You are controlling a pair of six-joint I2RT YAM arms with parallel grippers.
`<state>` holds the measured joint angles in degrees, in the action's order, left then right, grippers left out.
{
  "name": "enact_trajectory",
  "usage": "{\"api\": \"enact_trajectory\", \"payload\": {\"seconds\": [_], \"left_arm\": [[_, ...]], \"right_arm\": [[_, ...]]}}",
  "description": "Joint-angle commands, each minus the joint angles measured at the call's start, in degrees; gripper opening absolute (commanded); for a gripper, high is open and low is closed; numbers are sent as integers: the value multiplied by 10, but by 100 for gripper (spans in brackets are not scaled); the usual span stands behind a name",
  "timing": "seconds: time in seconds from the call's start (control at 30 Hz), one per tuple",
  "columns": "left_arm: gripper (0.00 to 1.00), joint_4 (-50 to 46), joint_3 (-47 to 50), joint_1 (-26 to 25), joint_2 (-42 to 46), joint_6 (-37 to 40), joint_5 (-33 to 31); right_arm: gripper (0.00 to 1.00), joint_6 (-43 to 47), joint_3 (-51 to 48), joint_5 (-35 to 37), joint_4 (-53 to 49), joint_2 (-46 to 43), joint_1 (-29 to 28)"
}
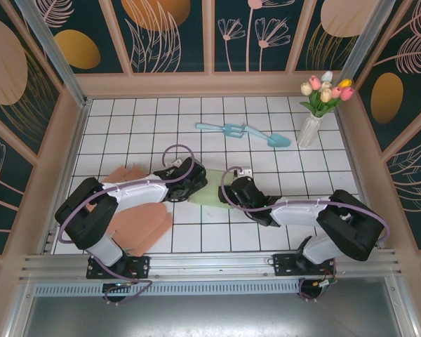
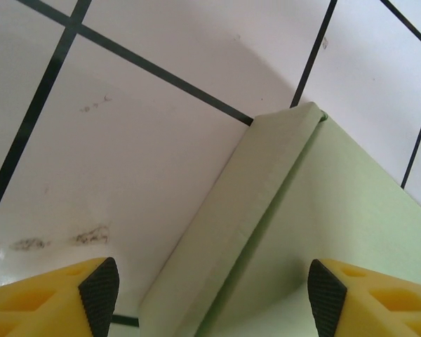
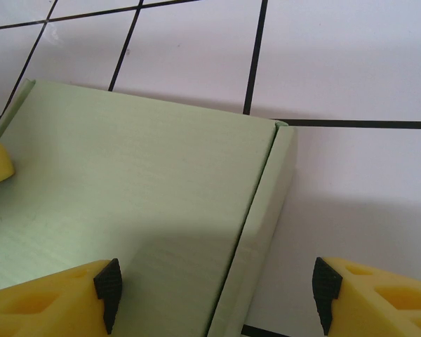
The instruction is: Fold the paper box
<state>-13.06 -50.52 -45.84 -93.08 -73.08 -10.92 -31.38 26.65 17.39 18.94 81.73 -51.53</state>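
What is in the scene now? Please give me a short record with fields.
box: green box lies on the table, main panel flat, between the arms
left side: left gripper open, jaws astride the left flap
right side: right gripper open, jaws astride the right flap
contact: cannot tell
others: pink sheets, blue tools, vase of tulips

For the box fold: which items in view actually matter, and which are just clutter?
In the job:
green paper box
left tool and right tool, each open astride a folded edge flap of the box

Lying about:
pink paper cutouts
blue trowel
blue hand fork
vase of tulips
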Motion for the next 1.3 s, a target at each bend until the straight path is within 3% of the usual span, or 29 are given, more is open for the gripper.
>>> {"api": "enact_trajectory", "payload": {"seconds": [0.0,0.47,1.27], "left_arm": [[71,-69,-24,-10,-9,-28,-1],[72,-107,-41,-38,-3,-58,-7],[64,-30,8,-38,-34,-83,34]], "right_arm": [[74,3,-8,18,14,-12,-4],[75,-1,-11,19,20,-5,-4],[75,-6,-17,20,26,-3,-4]]}}
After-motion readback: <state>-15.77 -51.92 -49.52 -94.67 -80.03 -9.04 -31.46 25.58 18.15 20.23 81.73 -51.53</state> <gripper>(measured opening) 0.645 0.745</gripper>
